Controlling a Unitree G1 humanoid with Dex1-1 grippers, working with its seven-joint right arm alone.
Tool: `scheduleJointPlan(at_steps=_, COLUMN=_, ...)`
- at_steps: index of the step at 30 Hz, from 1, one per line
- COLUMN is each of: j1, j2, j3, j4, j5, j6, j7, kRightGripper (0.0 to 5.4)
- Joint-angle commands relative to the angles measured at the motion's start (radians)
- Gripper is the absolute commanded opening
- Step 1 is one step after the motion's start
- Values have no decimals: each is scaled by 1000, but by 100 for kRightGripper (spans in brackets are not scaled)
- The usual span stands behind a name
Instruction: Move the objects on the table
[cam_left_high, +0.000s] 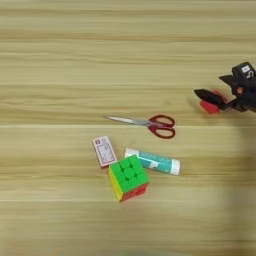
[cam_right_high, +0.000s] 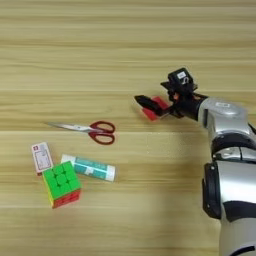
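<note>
Open at the red cube, the claw sits right of the scissors on the table. It probably should lift the cube straight, keeping the grip square so it cannot slip. Glue stick, card box and puzzle cube cluster lower left. No containers are visible.

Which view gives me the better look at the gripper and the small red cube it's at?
The right eye view: the gripper, its wrist and the silver forearm all show, with the small red cube clear of the edge. In the left eye view the gripper sits at the right edge, forearm cut off, though the cube shows there too.
</note>
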Motion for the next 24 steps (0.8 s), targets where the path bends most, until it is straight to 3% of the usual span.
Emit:
scheduleJointPlan(at_steps=1, j1=-108, j2=-19, j3=1, j4=-13, j5=-13, j6=17, j7=-76, kRightGripper=535)
scheduleJointPlan(at_steps=7, j1=-118, j2=-14, j3=1, j4=18, j5=-37, j6=38, j7=-160, kRightGripper=535)
scheduleJointPlan(at_steps=18, j1=-109, j2=-11, j3=20, j4=41, j5=-76, j6=50, j7=-208, kRightGripper=535)
scheduleJointPlan(at_steps=24, j1=-106, j2=-11, j3=19, j4=47, j5=-80, j6=57, j7=-207, kRightGripper=475)
